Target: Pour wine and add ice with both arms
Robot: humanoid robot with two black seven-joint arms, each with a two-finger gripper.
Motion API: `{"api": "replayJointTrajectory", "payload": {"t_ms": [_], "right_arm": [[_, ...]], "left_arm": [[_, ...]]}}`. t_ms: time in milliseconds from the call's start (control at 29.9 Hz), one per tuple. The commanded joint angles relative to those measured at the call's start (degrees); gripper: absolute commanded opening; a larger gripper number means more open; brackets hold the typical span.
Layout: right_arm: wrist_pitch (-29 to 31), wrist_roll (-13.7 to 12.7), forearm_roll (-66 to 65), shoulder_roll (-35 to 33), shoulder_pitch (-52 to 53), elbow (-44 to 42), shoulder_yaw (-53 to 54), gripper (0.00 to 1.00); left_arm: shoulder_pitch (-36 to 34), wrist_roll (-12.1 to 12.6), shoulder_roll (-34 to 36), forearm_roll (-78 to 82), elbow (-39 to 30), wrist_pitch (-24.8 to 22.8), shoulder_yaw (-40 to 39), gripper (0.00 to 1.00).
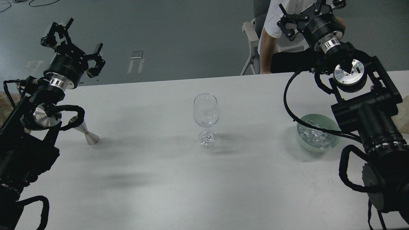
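A clear stemmed wine glass (206,118) stands upright at the middle of the white table (153,179). Something small and glassy glints low in its bowl, but I cannot tell what it is. The ice (314,135) is a heap of clear cubes in a pale green bowl (332,147) at the right, partly behind my right arm. The wine is out of view. My left gripper (75,43) is raised over the table's far left edge, claws spread and empty. My right gripper (308,14) is held high beyond the far right edge, also spread and empty.
A silver hourglass-shaped measuring cup (87,132) stands on the table at the left, partly behind my left forearm. A person in a white shirt (278,35) sits on a chair just past the far edge, close to my right gripper. A beige object (404,111) lies at the right edge.
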Motion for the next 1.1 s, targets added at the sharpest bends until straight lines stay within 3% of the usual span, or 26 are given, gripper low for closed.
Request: {"api": "replayJointTrajectory", "payload": {"t_ms": [0,1069], "right_arm": [[0.3,0.0,0.0,0.0,-0.9,0.0,0.0,1.0],[0.8,-0.2,0.0,-2.2,-3.7,-0.5,-0.2,1.0]], "left_arm": [[-0.2,-0.3,0.1,0.0,0.0,0.7,0.1,0.98],[-0.3,0.3,1.2,-4.8,0.1,-0.5,-0.7,0.98]]}}
